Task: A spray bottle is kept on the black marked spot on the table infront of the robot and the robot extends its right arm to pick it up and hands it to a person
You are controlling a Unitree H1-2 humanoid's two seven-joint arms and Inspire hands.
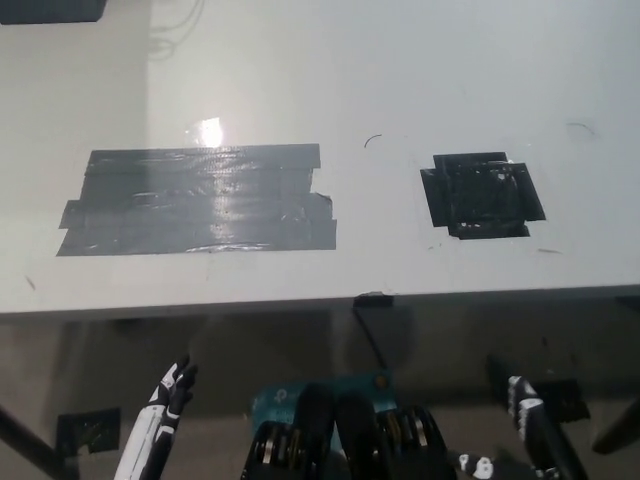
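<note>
Single head camera, steeply down onto table (400,60), front edge.
</note>
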